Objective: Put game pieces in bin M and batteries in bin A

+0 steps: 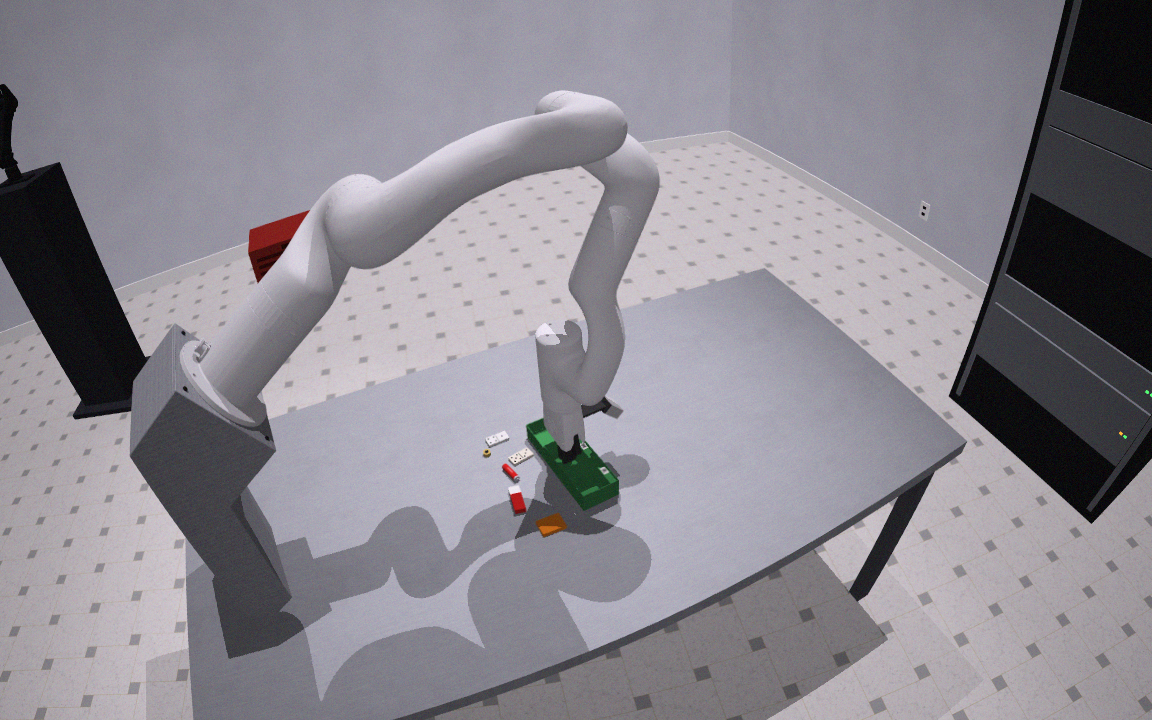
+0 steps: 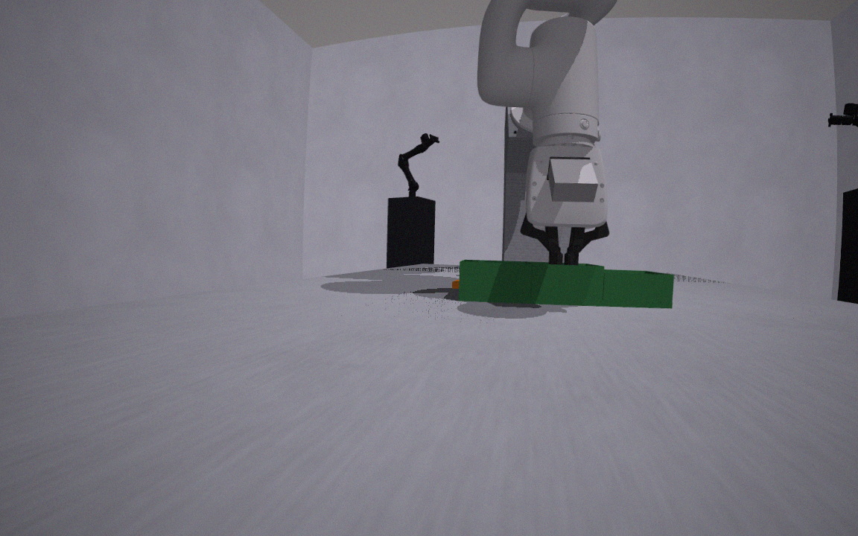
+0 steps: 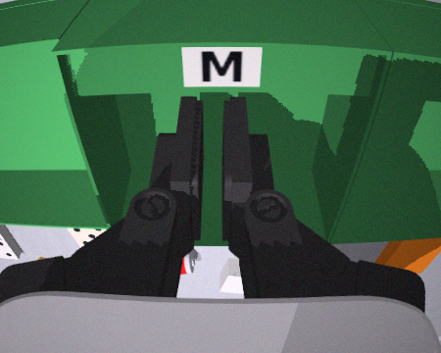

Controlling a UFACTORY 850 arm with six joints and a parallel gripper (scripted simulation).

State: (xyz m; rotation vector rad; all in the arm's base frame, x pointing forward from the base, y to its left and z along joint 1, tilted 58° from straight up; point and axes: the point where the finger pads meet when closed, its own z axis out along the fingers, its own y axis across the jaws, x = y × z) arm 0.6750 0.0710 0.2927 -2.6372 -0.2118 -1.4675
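My gripper (image 1: pixel 569 457) (image 2: pixel 563 261) (image 3: pixel 213 128) is shut, a narrow gap between its fingers and nothing seen in it. It points down into bin M (image 1: pixel 557 468) (image 2: pixel 568 285) (image 3: pixel 132 69), the middle one of three joined green bins. Bin A (image 1: pixel 541 435) (image 3: pixel 34 123) adjoins it on the side towards the dominoes. A white domino (image 1: pixel 497 438) (image 3: pixel 0 246) and a cream domino (image 1: pixel 520 456) (image 3: pixel 89 236) lie on the table beside the bins. A red battery (image 1: pixel 509 471) (image 3: pixel 184 266) with a silver end lies near them. Parts of the bin floors are hidden.
Bin R (image 1: pixel 600 490) (image 3: pixel 438 118) is at the other end of the row. An orange block (image 1: pixel 550 524) (image 2: pixel 455 284) (image 3: pixel 412 252) lies near it. A red-and-white block (image 1: pixel 516 501) and a small brass nut (image 1: pixel 486 453) lie on the table (image 1: pixel 768 376).
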